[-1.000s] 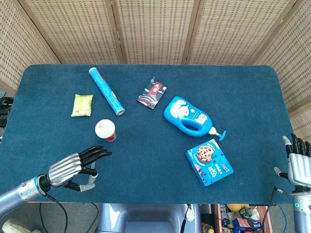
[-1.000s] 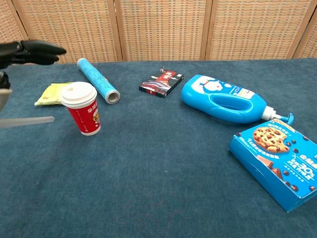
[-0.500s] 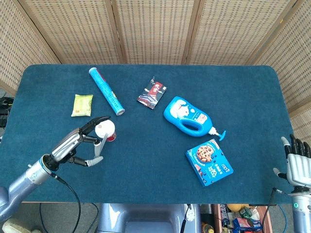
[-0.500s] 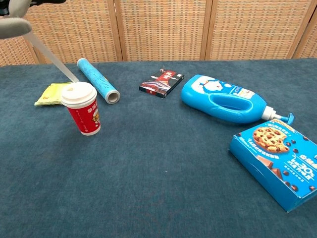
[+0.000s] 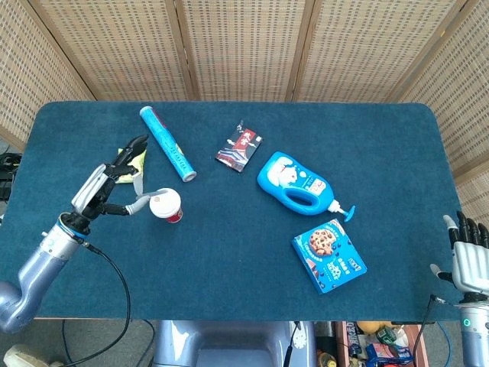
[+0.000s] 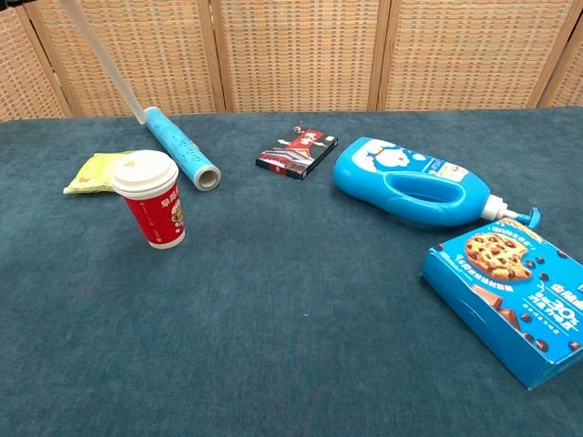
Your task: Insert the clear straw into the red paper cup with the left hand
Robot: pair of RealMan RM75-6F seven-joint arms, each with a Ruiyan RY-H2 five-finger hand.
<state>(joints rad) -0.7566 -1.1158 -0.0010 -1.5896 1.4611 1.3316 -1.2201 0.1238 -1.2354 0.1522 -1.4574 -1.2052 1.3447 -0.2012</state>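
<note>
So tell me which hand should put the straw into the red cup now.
Left. The left hand already holds the clear straw, with its lower end near the lid of the red paper cup. The right hand sits at the table's far right edge, holding nothing, well away from the cup.

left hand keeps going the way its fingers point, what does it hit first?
Nothing on the table: the left hand points up and right across the table, fingertips over or near the yellow packet. The blue tube lies beyond. The hand is high and level, so it would pass above.
</note>
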